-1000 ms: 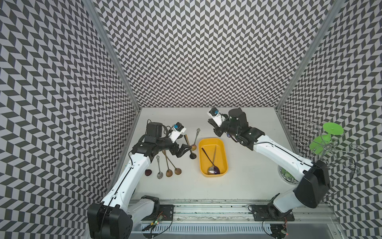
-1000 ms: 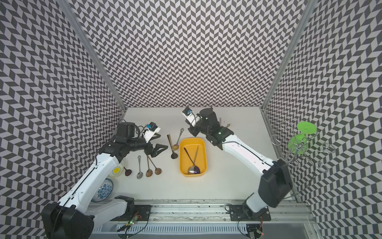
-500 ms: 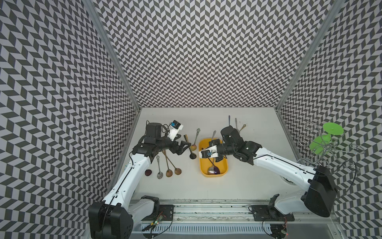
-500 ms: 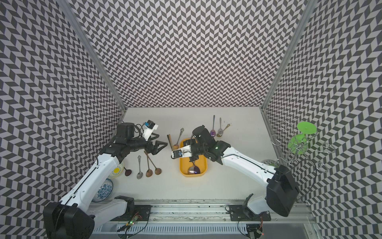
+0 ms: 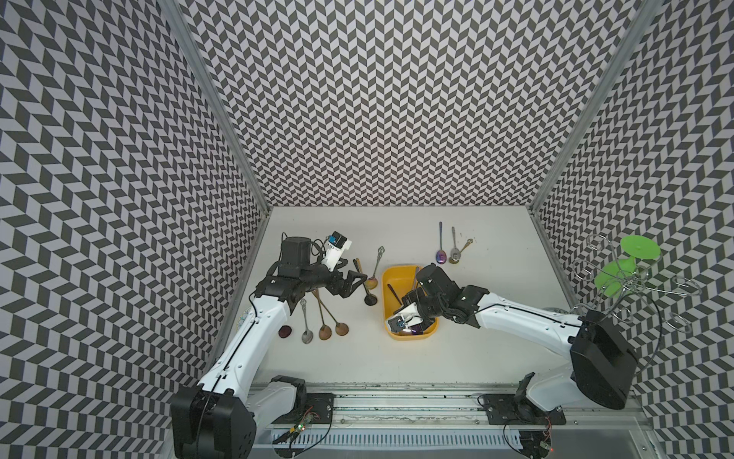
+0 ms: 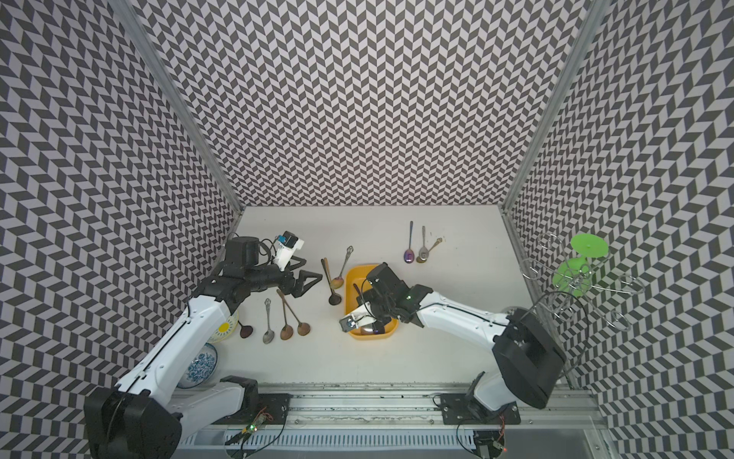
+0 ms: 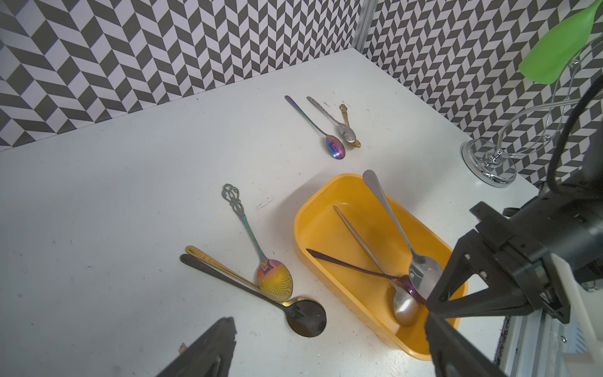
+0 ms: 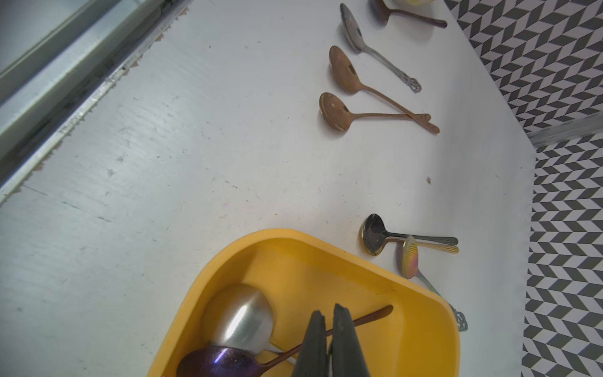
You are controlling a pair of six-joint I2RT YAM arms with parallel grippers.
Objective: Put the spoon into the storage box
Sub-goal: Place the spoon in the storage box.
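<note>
Release step: your right gripper, seemingly clamped on the silver spoon at the storage box's 6 o'clock end, must open.

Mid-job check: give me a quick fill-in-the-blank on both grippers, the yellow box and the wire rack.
1. The left gripper hovers above the table with its jaws ____.
2. The right gripper, over the storage box, has its jaws ____.
3. The storage box holds ____ spoons.
4. The wire rack carries ____ discs.

Missing words: open; shut; three; green.
</note>
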